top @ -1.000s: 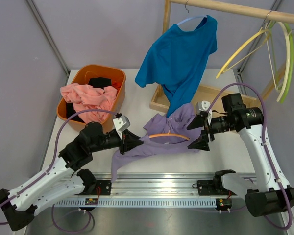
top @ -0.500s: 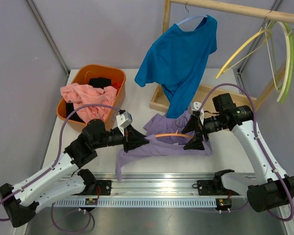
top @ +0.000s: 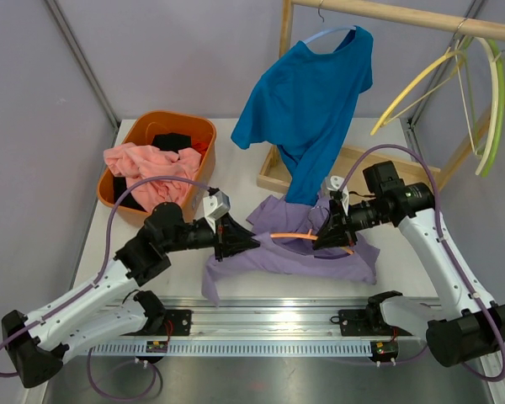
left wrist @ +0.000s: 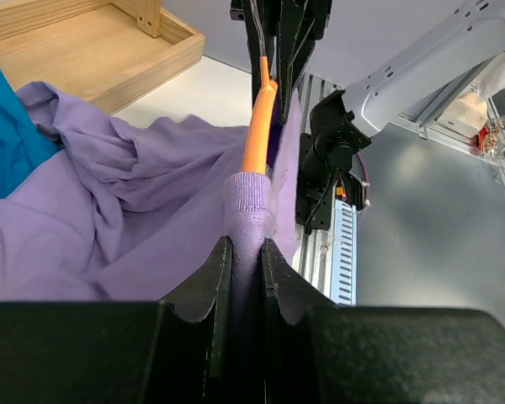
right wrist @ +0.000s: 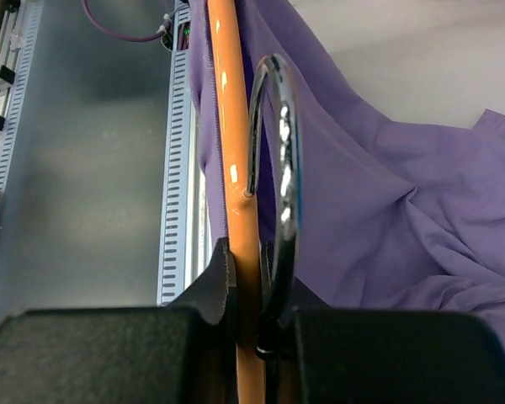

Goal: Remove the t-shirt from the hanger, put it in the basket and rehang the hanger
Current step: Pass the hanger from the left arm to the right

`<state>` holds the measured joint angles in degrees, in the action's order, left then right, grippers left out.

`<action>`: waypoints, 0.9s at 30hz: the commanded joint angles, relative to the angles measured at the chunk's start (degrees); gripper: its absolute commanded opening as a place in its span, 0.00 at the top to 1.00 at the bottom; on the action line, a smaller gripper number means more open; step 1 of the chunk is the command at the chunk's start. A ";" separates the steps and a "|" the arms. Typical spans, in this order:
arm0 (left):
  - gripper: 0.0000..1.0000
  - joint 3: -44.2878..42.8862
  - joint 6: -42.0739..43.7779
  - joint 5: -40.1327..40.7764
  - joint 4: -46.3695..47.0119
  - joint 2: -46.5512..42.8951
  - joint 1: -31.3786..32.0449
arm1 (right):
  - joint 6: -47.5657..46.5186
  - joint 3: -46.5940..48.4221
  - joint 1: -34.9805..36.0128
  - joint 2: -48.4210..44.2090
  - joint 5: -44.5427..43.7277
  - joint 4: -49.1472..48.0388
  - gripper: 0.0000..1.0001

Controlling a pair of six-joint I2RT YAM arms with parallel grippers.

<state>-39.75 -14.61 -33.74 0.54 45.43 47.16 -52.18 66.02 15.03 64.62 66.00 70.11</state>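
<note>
The purple t-shirt point(top: 320, 259) is held up rumpled between the grippers above the table point(top: 232, 168), with the orange hanger point(top: 291, 236) threaded through its neck. The left gripper point(top: 241, 242) is clenched on the collar — the right gripper point(top: 323, 239) grasps the hanger beside its metal hook point(right wrist: 286, 151). Farther back, a blue shirt point(top: 307, 101) hangs from a rail point(top: 387, 13)
</note>
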 commanded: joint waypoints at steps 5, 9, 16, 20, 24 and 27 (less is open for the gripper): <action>0.88 -2.79 -3.65 11.80 9.32 0.63 0.57 | 14.88 1.04 0.35 -8.70 -12.17 -10.75 1.00; 0.35 -4.37 -6.92 22.45 3.61 -0.07 0.57 | 20.34 0.34 0.35 -10.92 -23.76 -13.50 1.00; 0.16 -9.20 -17.45 38.65 -11.42 1.40 0.57 | 26.78 -4.75 -0.70 -15.05 -39.00 -20.70 1.00; 0.16 -10.43 -28.07 38.66 -9.51 9.20 2.58 | 28.27 -6.69 -0.79 -16.01 -40.07 -22.56 1.00; 0.17 -12.89 -32.84 42.95 -2.92 18.36 8.20 | 28.54 -7.48 -0.96 -16.63 -39.28 -23.00 1.00; 0.17 -17.44 -34.34 45.41 -0.80 26.25 12.16 | 28.72 -8.36 -1.05 -17.77 -38.23 -23.17 1.00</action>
<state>-51.29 -44.10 6.20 -5.50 66.96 56.38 -25.06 57.76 14.24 48.84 27.55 51.57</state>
